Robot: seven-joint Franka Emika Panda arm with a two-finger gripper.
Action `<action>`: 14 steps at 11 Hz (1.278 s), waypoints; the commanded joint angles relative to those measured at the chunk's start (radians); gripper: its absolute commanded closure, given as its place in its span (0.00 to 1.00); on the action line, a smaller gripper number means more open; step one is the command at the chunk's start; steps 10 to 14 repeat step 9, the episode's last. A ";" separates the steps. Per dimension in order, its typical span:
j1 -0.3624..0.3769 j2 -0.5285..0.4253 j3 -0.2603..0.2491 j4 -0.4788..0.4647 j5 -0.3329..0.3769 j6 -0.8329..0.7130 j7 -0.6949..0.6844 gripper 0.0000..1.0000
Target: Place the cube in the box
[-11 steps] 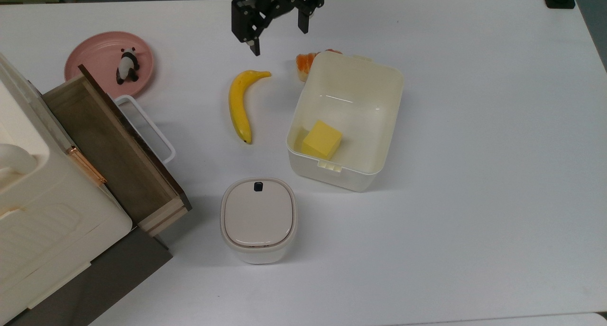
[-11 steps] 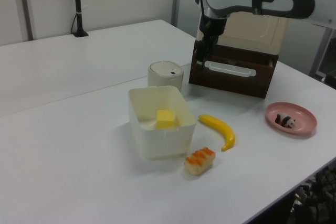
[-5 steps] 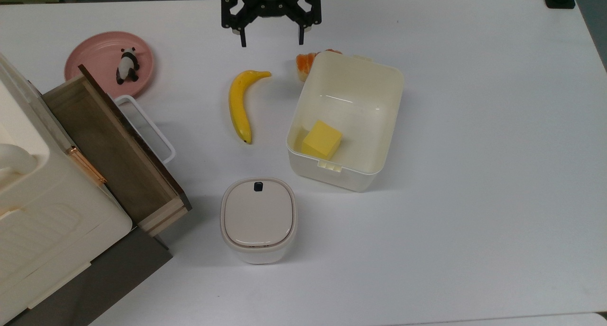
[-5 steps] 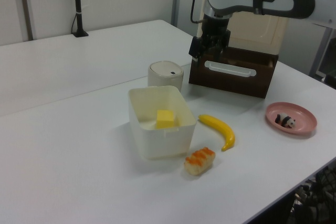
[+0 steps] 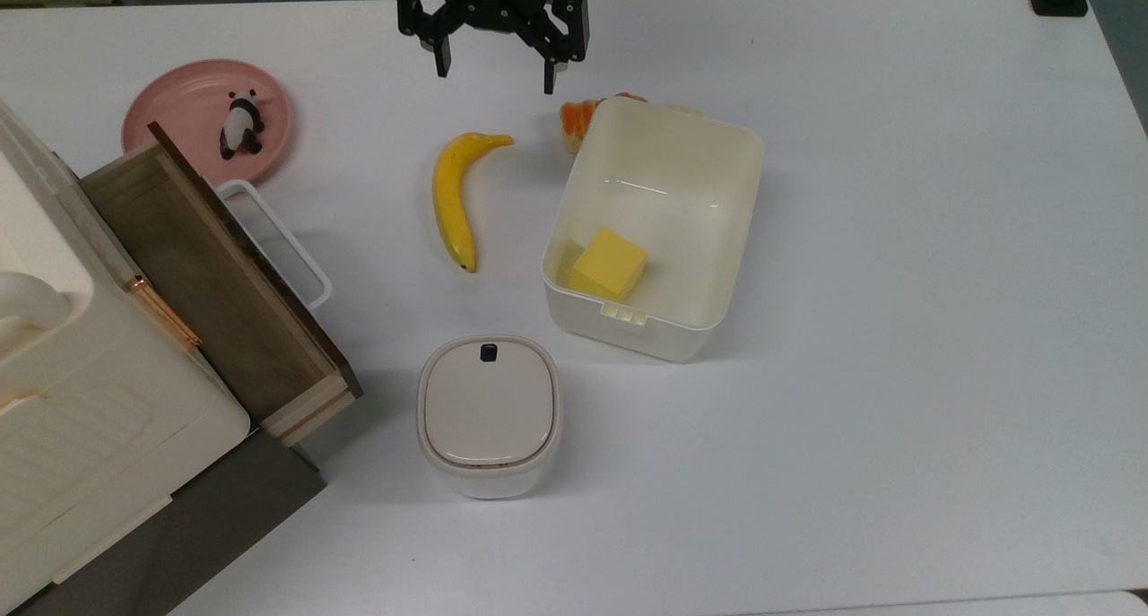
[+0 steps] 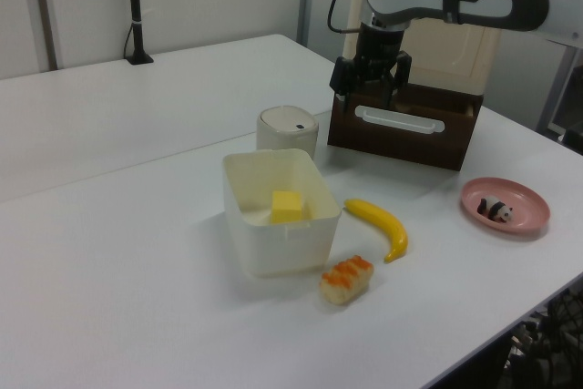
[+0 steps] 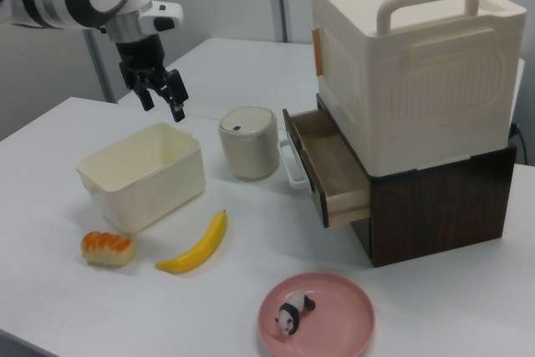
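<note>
Inside the box (image 5: 717,163), against the wall that carries the latch tabs, lies the cube (image 5: 610,263). It rests flat on the floor of the box, close to the corner on the side of the banana (image 5: 453,195), and nothing touches it. The left view shows the same: the cube (image 6: 287,206) sits low between the cream walls of the box (image 6: 239,216).

The gripper (image 5: 493,60) is now well apart from the box, high above the table (image 5: 897,374), beyond the tip of the banana in the top view. Its two fingers stand wide apart and hold nothing. One second ago the gripper was turned so that one finger pointed down toward the banana; half a second ago it had rotated to a level pose, and now it has moved a little further from the box and toward the pink plate (image 5: 179,105) side. In the left view the gripper (image 6: 369,84) hangs in front of the wooden drawer (image 6: 401,125). In the right view the gripper (image 7: 163,98) is above and behind the box (image 7: 142,173).

The cube, the box, the banana, the lidded bin (image 5: 489,414) and the orange piece of food (image 5: 578,118) beside the box have not moved during this second. From this it seems that the placing is already done and the arm is only retreating. The task looks complete.
</note>
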 commanded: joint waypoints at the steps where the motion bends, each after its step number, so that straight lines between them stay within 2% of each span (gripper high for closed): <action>1: 0.007 -0.033 -0.008 -0.011 0.001 -0.046 0.003 0.00; 5: 0.005 -0.032 -0.008 -0.012 0.012 -0.047 -0.067 0.00; 14: 0.005 -0.032 -0.008 -0.012 0.013 -0.049 -0.069 0.00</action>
